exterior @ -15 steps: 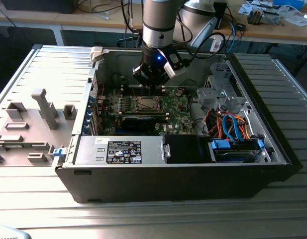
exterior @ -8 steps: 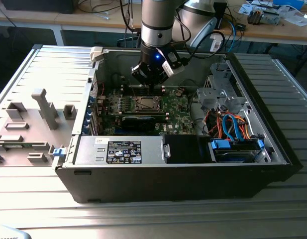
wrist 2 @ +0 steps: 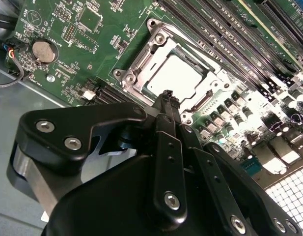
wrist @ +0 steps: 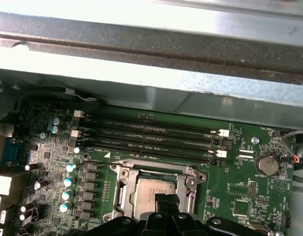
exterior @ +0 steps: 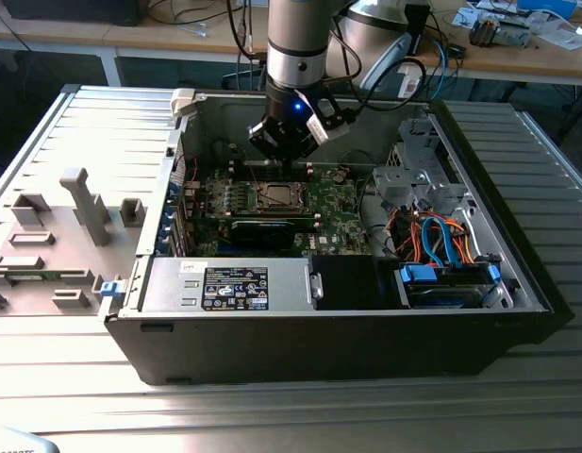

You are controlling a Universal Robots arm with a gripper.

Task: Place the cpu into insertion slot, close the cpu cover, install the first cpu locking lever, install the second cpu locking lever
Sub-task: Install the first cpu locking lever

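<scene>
I'm right over the socket now. Nearest to me in the second wrist view, the tool (wrist 2: 167, 98) has its fingertips pressed together to a narrow point with nothing pinched between them, sitting at the near edge of the cpu cover (wrist 2: 141, 59). In the first wrist view the same closed tips come up just at the frame's edge.

Past the tips, the cpu (wrist 2: 173, 78) lies flat in the insertion slot (wrist 2: 156, 37), silver top up, its dull face showing through the cover's square window. So the chip looks seated and the cover looks down over it; I judge I'm at the lever stage, though I can't pick out either locking lever clearly enough to say whether one is latched.

To do this well I want the closed tips kept low and pushing sideways on a lever, never down on the chip's lid, and I want the frame flush all round before any force goes in.

The cpu is square, so no real long axis; its edges run parallel with the memory slots (wrist: 156, 135) beyond it, and it faces straight up from the green motherboard (wrist: 239, 191).

Farther out, in the exterior view, the arm hangs down into the open computer case (exterior: 517, 283), which lies on the ribbed metal counter (exterior: 272, 415), tool (exterior: 289, 156) above the socket.
</scene>
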